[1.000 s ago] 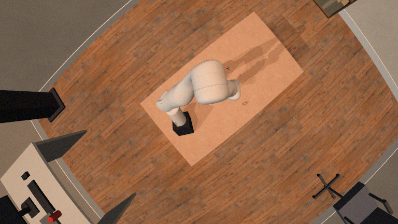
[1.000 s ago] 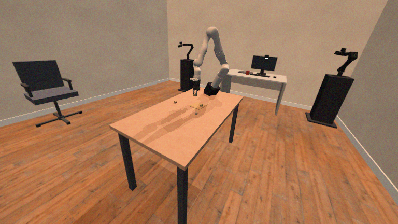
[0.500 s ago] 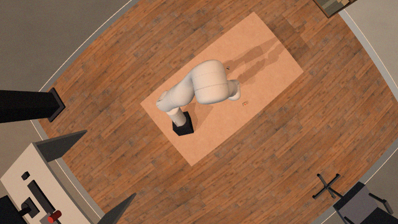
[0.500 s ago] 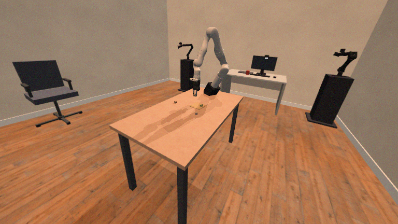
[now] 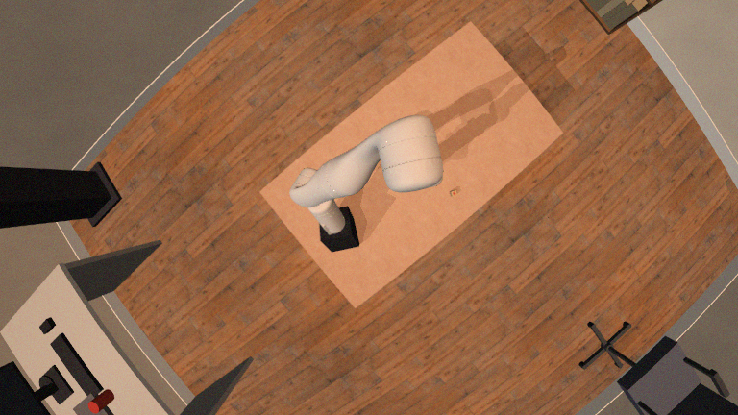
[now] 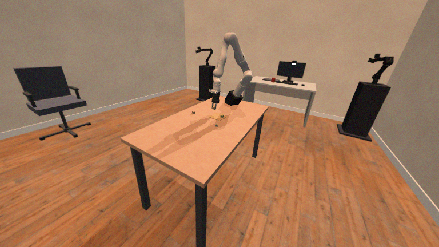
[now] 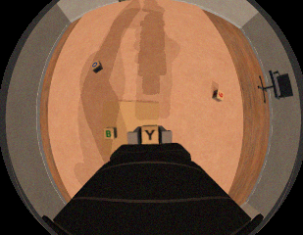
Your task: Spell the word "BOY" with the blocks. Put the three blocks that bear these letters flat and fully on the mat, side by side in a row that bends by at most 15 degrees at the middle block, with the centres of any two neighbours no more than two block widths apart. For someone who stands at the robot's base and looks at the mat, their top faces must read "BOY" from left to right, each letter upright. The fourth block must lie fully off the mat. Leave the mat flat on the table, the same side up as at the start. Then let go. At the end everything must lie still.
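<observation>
My gripper (image 7: 150, 132) is shut on the tan block with the letter Y (image 7: 150, 133) and holds it a little above the table, over the near edge of the thin yellowish mat (image 7: 142, 114). In the exterior view the gripper (image 6: 214, 105) hangs just above the mat (image 6: 218, 116). A tan block with a green letter B (image 7: 110, 133) lies to the left of my fingers, at the mat's edge; it also shows in the exterior view (image 6: 222, 115). A block with a red mark (image 7: 218, 94) lies off the mat to the right. A dark block (image 7: 96, 66) lies off the mat at the far left.
The arm's black base (image 6: 232, 98) stands on the table's end next to the mat. From above, the arm (image 5: 403, 155) hides the mat; only the red-marked block (image 5: 455, 191) shows. The table's edges are well away from the blocks.
</observation>
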Controlling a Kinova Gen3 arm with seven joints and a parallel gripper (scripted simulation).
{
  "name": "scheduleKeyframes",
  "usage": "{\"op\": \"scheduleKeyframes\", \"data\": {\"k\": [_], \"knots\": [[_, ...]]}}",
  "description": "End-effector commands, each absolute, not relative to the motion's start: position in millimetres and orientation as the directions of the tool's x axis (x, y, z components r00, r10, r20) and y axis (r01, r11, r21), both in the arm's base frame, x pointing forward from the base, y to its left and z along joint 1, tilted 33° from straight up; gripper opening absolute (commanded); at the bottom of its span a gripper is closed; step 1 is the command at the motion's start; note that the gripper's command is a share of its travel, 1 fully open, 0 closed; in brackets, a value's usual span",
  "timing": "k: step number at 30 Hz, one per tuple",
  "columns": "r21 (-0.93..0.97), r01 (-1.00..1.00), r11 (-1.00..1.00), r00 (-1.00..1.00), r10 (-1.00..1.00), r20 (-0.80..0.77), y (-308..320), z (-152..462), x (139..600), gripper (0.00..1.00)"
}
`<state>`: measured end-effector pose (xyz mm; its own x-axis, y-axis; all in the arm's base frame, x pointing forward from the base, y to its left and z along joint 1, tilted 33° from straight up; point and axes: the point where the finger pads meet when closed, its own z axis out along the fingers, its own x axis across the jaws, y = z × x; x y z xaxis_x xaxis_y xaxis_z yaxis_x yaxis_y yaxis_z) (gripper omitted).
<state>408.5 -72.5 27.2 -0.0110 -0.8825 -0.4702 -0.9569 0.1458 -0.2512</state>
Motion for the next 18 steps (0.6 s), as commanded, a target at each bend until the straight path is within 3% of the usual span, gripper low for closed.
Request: {"op": "scheduleKeyframes", "data": {"k": [1,18], "knots": [[-0.238,-0.962,0.130,0.002,-0.874,-0.485,-54,13,409,0.49],[-0.238,-0.962,0.130,0.002,-0.874,-0.485,-35,-20,420,0.49]]}}
